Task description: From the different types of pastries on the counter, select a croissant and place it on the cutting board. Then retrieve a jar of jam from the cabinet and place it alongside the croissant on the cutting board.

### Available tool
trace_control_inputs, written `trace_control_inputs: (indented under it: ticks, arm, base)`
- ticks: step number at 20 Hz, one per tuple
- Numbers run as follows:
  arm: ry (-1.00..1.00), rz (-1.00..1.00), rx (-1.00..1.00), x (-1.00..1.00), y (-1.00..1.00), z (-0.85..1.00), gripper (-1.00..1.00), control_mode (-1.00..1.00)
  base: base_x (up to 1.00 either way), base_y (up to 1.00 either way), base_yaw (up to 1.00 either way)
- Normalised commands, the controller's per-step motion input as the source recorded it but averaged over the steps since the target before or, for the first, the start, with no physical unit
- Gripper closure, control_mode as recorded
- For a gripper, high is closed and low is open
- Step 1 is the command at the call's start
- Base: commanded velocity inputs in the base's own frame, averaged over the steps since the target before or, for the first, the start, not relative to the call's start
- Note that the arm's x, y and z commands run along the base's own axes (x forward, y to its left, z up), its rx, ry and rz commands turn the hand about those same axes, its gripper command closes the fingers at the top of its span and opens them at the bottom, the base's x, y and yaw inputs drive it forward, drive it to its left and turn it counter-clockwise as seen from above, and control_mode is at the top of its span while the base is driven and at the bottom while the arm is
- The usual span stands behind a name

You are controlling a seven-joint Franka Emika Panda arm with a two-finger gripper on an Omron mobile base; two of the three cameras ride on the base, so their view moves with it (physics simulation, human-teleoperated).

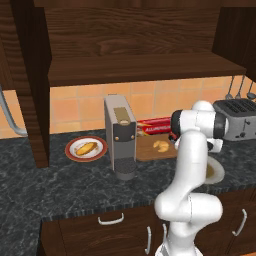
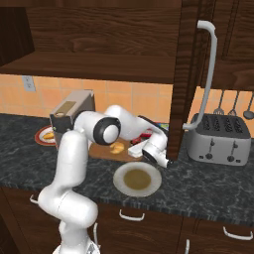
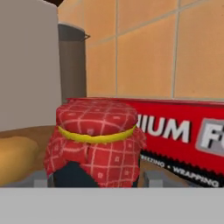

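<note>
The jar of jam (image 3: 95,140), with a red checked cloth lid and a yellow band, stands upright right in front of the hand camera. My gripper (image 3: 97,179) has a fingertip against each side of it and looks shut on it. In the right base view the gripper (image 2: 136,147) is low over the right part of the cutting board (image 2: 101,151). The croissant (image 1: 161,145) lies on the board (image 1: 146,151), just left of the jar in the hand view (image 3: 13,159). The other pastry, a yellow-orange bun (image 1: 86,147), rests on a plate on the counter (image 1: 60,185).
A red foil box (image 3: 183,131) lies right behind the jar against the tiled wall. A grey coffee machine (image 1: 120,135) stands left of the board. A round tan plate (image 2: 137,179) sits in front, a toaster (image 2: 218,139) to the right. The open cabinet door (image 2: 181,74) hangs just right of the hand.
</note>
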Motion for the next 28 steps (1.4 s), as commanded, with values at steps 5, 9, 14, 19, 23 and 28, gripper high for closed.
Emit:
trace_control_inputs:
  ticks: [5, 9, 14, 19, 23, 28]
  arm:
    - [0.0, 0.01, 0.0, -0.48, 0.0, 0.17, -1.0, -1.0]
    - [0.0, 0.0, 0.0, -0.79, 0.0, 0.51, -1.0, -1.0]
    - [0.13, -0.08, 0.0, -0.74, -0.13, 0.61, -1.0, -1.0]
    - [0.21, -0.36, 0.0, -0.76, -0.12, 0.45, -1.0, -1.0]
    - [0.12, -0.4, 0.0, -1.0, -0.25, 0.51, -1.0, -1.0]
    - [0.12, -0.48, 0.0, -1.0, -0.22, 0.5, -1.0, -1.0]
  base:
    - [0.0, 0.0, 0.0]
    - [0.0, 0.0, 0.0]
    - [0.0, 0.0, 0.0]
    - [0.0, 0.0, 0.0]
    - [0.0, 0.0, 0.0]
    - [0.0, 0.0, 0.0]
